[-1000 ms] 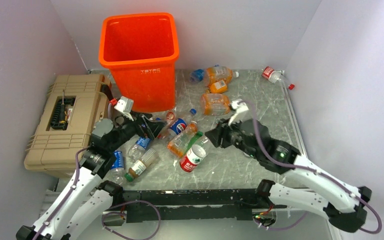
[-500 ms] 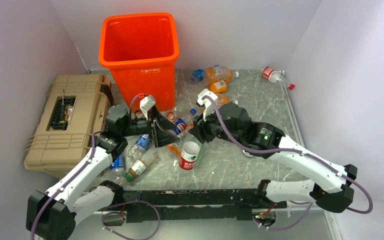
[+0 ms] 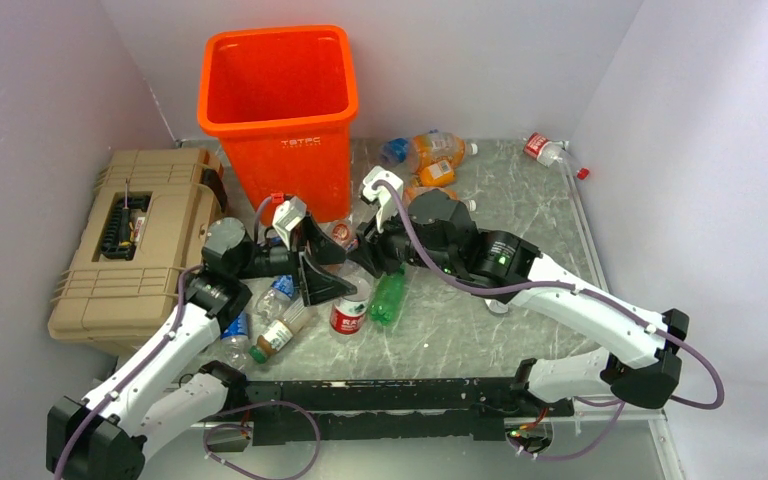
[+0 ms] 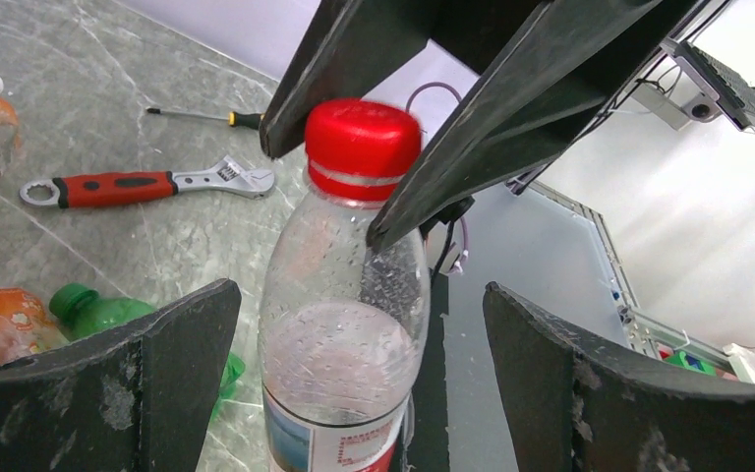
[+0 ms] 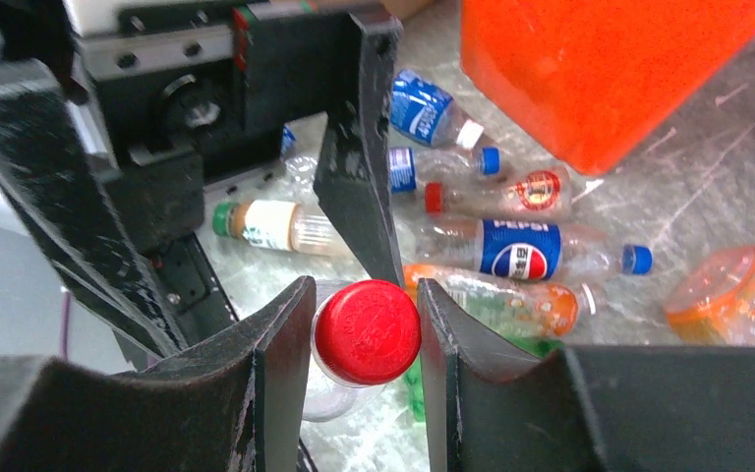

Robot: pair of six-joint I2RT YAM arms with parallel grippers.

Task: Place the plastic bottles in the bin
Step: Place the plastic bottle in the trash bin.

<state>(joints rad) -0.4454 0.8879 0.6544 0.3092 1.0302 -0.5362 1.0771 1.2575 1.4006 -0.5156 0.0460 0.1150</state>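
Your right hand (image 5: 366, 307) pinches the stiff top of the red-capped bottle (image 4: 342, 334), probably light and slick, while your left hand (image 4: 359, 300) gapes wide around it

Robot lab test cell — plain white walls (image 3: 50, 80) round marble-look tabletop (image 3: 520, 215), w/ tan toolbox (image 3: 165, 235).

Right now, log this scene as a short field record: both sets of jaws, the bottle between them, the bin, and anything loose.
held bottle: clear, red label, upright
right jaws: shut on its red cap from above
left jaws: open, one on each side of its body
bin: upright, beyond both arms
loose: Pepsi bottle, green bottle, others lying near the bin
tools: red-handled wrench, screwdriver
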